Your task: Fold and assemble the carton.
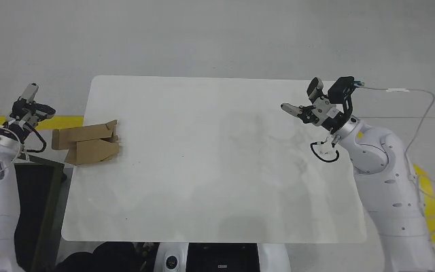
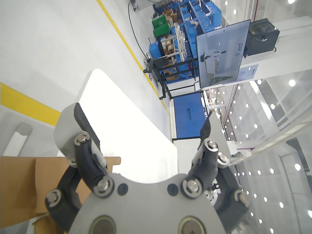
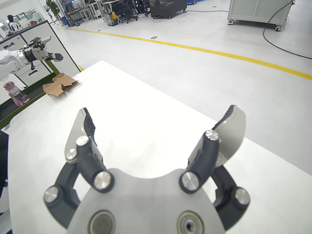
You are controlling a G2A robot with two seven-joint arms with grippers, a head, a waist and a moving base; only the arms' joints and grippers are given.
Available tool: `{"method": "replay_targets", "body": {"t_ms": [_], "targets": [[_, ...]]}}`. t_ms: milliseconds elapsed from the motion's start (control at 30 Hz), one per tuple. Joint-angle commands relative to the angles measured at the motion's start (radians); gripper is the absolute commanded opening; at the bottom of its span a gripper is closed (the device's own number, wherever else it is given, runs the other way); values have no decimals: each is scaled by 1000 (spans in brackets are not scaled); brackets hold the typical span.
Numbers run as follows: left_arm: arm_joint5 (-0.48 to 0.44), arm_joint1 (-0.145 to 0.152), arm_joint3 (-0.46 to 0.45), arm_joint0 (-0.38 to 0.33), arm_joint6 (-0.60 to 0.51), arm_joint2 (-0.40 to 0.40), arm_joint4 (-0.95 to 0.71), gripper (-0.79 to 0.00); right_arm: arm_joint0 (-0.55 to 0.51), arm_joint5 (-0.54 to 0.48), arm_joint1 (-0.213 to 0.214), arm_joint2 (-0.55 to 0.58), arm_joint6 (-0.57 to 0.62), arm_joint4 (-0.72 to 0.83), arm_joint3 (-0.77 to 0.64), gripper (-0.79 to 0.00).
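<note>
A brown cardboard carton [image 1: 87, 141], flattened with loose flaps, lies at the left edge of the white table [image 1: 217, 170] and hangs partly over it. The carton [image 3: 59, 87] appears far across the table in the right wrist view, and as carton [image 2: 17, 186] under the left gripper's base. My left gripper [image 1: 28, 102] hovers off the table's left side, a little away from the carton, open and holding nothing [image 2: 143, 122]. My right gripper [image 1: 299, 102] is open and holding nothing above the table's far right part [image 3: 158, 120].
A dark bench with a green frame [image 3: 22, 101] stands beside the table's left edge, with a pink bottle [image 3: 14, 93] on it. A black cable loop [image 1: 326, 151] hangs by the right arm. Yellow floor lines run past the table.
</note>
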Motion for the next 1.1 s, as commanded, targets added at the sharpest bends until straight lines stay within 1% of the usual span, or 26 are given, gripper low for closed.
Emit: {"method": "replay_targets", "body": {"t_ms": [0, 167, 333, 400, 533, 633, 700, 1067], "targets": [[4, -1, -18, 36, 33, -20, -11, 0, 0, 0, 0, 0, 0, 0, 0, 0], [28, -2, -67, 127, 124, -63, 6, 0, 0, 0, 0, 0, 0, 0, 0, 0], [66, -9, -137, 222, 208, -87, 38, 0, 0, 0, 0, 0, 0, 0, 0, 0], [97, -14, -150, 250, 230, -94, 11, 0, 0, 0, 0, 0, 0, 0, 0, 0], [151, -17, -165, 296, 281, -116, 25, 0, 0, 0, 0, 0, 0, 0, 0, 0], [170, -19, -174, 324, 294, -122, 54, 0, 0, 0, 0, 0, 0, 0, 0, 0], [165, -17, -190, 341, 305, -118, 119, 0, 0, 0, 0, 0, 0, 0, 0, 0], [205, -18, -249, 382, 351, -83, 333, 0, 0, 0, 0, 0, 0, 0, 0, 0]]}}
